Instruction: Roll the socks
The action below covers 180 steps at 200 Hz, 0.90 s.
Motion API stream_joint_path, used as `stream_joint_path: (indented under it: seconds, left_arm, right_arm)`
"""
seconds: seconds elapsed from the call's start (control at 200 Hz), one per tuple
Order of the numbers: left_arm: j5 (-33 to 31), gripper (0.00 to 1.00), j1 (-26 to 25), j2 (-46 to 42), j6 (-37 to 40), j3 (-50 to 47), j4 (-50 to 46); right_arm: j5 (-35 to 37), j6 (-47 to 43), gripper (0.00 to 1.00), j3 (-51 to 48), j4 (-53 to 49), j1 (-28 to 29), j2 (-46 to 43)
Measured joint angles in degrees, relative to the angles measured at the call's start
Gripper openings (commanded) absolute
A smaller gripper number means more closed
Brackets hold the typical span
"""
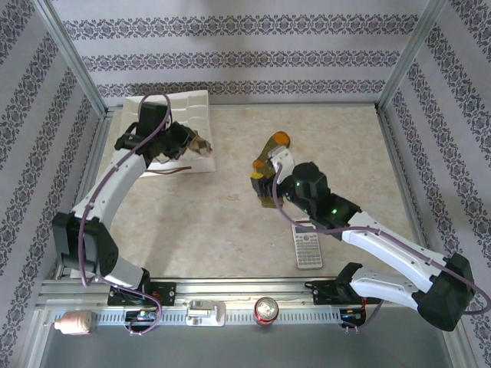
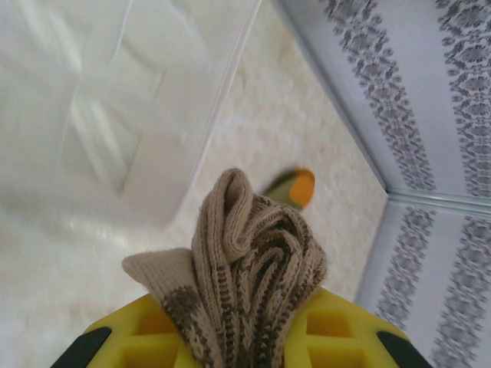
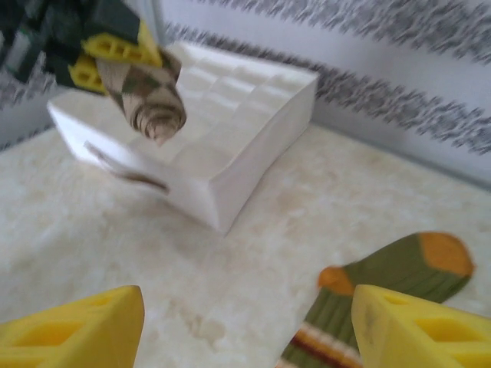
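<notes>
above the white tray (image 1: pixel 192 103) at far left, the left gripper (image 1: pixel 195 146) is clamped on the rolled argyle sock (image 2: pixel 245 261). the olive sock (image 1: pixel 270 157) lies mid-table, toe pointing away from the bases, with the right gripper (image 3: pixel 245 322), spread and empty, just above its cuff end.

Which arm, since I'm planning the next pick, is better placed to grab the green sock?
Right. The right pincer is open right at the olive green sock, while the left pincer is shut on the argyle sock over by the white tray.
</notes>
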Motion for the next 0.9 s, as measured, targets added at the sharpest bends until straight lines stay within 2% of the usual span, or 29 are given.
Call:
stream_joint_path:
  seconds: [0.145, 0.325, 0.59, 0.899]
  left_arm:
    - [-3.8, 0.0, 0.1, 8.9, 6.9, 5.7, -0.2]
    - [-7.5, 0.0, 0.2, 17.7, 13.0, 9.1, -1.2]
    - [-10.5, 0.0, 0.4, 18.6, 18.5, 7.3, 0.8]
    - [-16.6, 0.0, -2.3, 18.1, 24.0, -4.7, 15.1]
  right_arm:
    - [-0.5, 1.3, 0.66, 7.1, -3.6, -1.0, -0.1]
    - [-1.7, 2.4, 0.62, 8.7, -6.8, -1.0, -1.4]
    - [-2.4, 2.6, 0.6, 8.7, -12.1, -1.0, -2.9]
    - [-3.5, 2.6, 0.6, 9.8, -15.0, -1.0, -2.9]
